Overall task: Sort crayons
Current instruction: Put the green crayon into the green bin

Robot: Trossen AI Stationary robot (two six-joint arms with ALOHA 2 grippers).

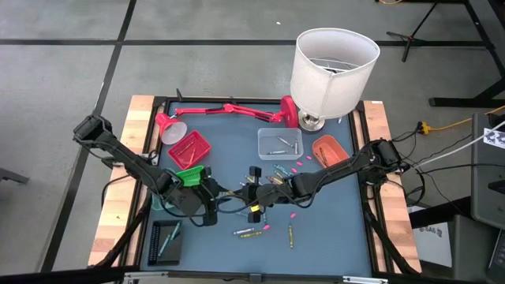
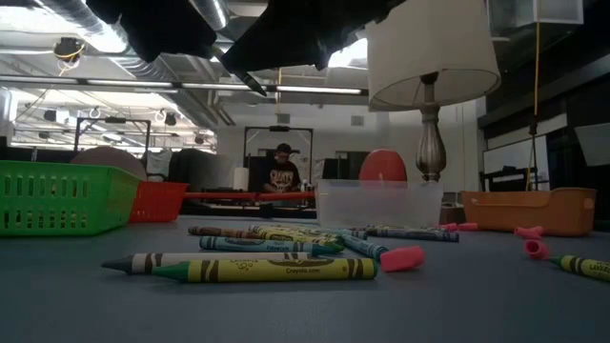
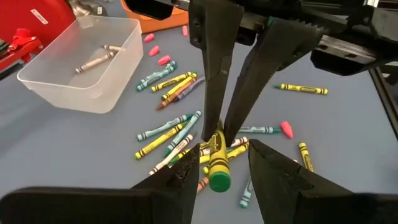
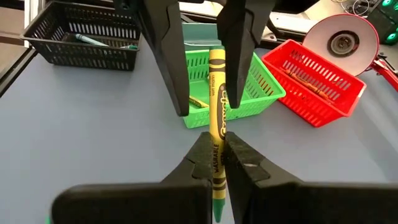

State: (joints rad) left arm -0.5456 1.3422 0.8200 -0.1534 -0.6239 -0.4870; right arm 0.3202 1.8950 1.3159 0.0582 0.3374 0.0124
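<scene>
Holding: your right gripper (image 4: 217, 158) is clamped on a yellow crayon (image 4: 216, 112) above the table's middle, fingers closed tight around its lower half.
Left gripper (image 3: 214, 177): you have it facing the right one, its fingers partly open on either side of the same crayon's tip, not touching it as far as you can see.
Handover spot: on the high view, both grippers meet at about 7 o'clock from the clear tray (image 1: 279, 143).
Loose crayons (image 3: 166, 134): you still have a scatter lying on the blue table (image 1: 331, 229) beneath the grippers.
Green basket (image 4: 249, 84): at 9 o'clock from the meeting point, beside the left gripper.
Red basket (image 4: 314, 81): at 12 o'clock from the green one.
Black basket (image 1: 164, 241): at 7 o'clock, holding a crayon.
</scene>
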